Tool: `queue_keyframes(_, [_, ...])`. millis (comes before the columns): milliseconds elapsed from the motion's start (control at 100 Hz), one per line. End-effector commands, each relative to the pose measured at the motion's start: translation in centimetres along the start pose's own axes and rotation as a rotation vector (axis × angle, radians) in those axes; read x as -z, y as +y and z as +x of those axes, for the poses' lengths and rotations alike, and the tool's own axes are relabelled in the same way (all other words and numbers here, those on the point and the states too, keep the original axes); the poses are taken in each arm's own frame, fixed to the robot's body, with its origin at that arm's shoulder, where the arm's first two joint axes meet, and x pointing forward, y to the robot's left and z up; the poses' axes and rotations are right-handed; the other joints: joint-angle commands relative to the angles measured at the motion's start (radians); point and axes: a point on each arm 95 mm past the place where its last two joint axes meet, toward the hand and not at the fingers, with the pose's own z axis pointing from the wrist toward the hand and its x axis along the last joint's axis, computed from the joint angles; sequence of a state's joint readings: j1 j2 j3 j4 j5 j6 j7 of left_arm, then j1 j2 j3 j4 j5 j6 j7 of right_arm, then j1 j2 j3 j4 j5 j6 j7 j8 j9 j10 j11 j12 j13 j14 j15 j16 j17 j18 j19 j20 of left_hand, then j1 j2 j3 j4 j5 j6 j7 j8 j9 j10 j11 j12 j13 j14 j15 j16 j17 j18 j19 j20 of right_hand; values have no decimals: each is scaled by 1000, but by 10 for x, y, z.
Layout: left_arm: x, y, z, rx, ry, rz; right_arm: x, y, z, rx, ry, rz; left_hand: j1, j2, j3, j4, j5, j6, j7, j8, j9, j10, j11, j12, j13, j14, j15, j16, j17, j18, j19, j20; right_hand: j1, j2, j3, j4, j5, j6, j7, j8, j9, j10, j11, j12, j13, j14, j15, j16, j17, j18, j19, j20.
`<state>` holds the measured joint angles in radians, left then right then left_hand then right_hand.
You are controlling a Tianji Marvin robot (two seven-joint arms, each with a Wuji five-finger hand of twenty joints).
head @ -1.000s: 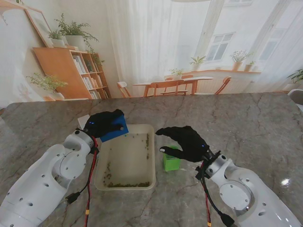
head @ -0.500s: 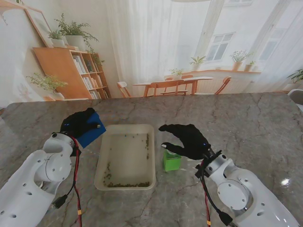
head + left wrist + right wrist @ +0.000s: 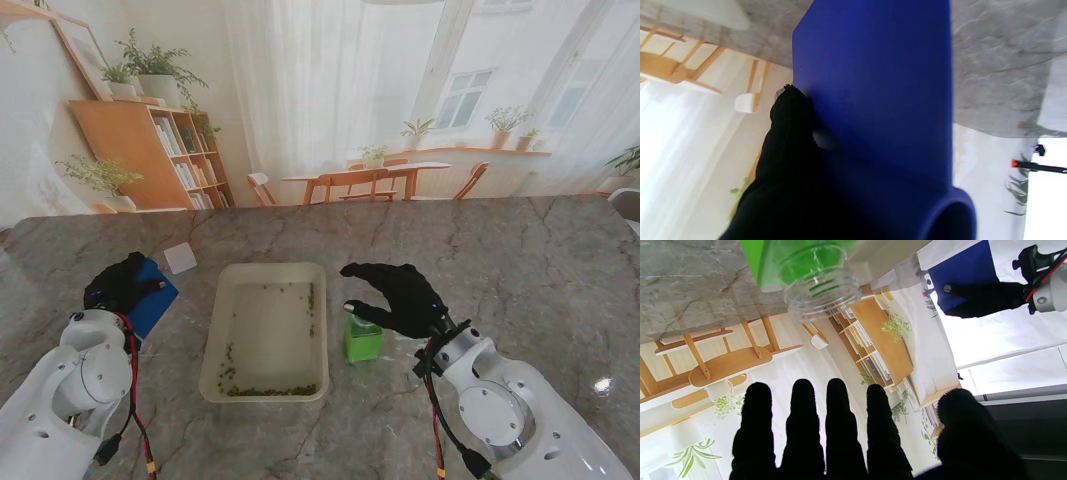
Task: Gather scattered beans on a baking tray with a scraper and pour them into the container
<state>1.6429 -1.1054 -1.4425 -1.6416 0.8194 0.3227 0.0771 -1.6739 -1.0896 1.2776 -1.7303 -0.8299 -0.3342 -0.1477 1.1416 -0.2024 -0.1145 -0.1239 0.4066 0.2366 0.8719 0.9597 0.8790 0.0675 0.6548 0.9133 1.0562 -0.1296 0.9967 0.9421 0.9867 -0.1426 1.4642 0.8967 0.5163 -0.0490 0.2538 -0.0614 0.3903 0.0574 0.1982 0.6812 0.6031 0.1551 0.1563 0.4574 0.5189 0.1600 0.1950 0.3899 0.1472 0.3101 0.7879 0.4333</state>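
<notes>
We log the baking tray (image 3: 266, 332) at centre frame on the marble bench (image 3: 540, 260), long axis running from the lower edge toward the upper; beans (image 3: 262, 390) lie mostly along its lower wall, a few strung by the right wall. The scraper (image 3: 152, 300) sits at left of the frame, blade flat and angled toward upper right, pinched in the left hand (image 3: 120, 284), whose arm is bent low at the lower left corner. The right hand (image 3: 395, 295) hovers with fingers spread, holding nothing, over the green container (image 3: 362, 340) just right of the tray. A white card (image 3: 180, 258) lies upper left of the tray.
</notes>
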Motion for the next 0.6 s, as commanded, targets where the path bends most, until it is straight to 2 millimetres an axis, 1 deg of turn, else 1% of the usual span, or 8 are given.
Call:
queue_keyframes(0, [2,16,-17,-23,-49,-39,2,-2,0,-3,-8,20,149,58,137,46,15,-27,-13,7,37,39,52,-40,171,-221,223,41,90,-332,210,-17,-2,-1,21,28,10,-17,7,-26,8,-7,-16,-18,14,2,-12,-8,-1,-2,-14,-9])
queue_keyframes(190, [-3,33,-40,-8,-144,-47,4,-2,1,7,-26,31,149,64,146,49,13,-15,-20,10,46,45,73,-57,178,-219,234,34,94,-330,228,-29,-2,-2,22,28,10,-15,7,-26,8,-8,-16,-18,13,2,-13,-8,-1,-2,-14,-8])
queue_keyframes(430, [-14,54,-57,66,-278,-27,6,-3,1,21,-38,57,149,65,144,48,13,-8,-27,17,48,48,83,-67,178,-215,239,27,94,-326,238,-42,-3,-2,23,28,12,-17,8,-27,9,-7,-16,-18,14,3,-12,-8,-1,-1,-14,-8])
queue_keyframes(520, [-17,57,-62,82,-329,-26,7,-3,1,24,-43,66,149,69,129,47,19,1,-36,13,52,51,87,-71,175,-202,239,22,93,-317,239,-50,-3,-2,23,28,11,-18,8,-27,9,-6,-16,-18,12,3,-13,-8,-1,-1,-15,-8])
queue_keyframes(540, [-17,58,-63,83,-339,-27,8,-3,1,24,-45,67,149,70,115,55,21,4,-43,10,52,53,89,-74,174,-195,237,18,93,-311,241,-59,-4,-3,22,28,12,-16,9,-27,10,-8,-15,-18,13,2,-12,-8,-1,-1,-15,-7])
queue_keyframes(590, [-18,60,-66,87,-363,-32,8,-3,1,26,-48,71,149,68,87,58,23,11,-55,4,49,57,91,-79,163,-166,236,13,92,-293,242,-73,-4,-2,23,28,12,-16,9,-27,9,-7,-16,-18,13,1,-13,-8,-1,0,-15,-7])
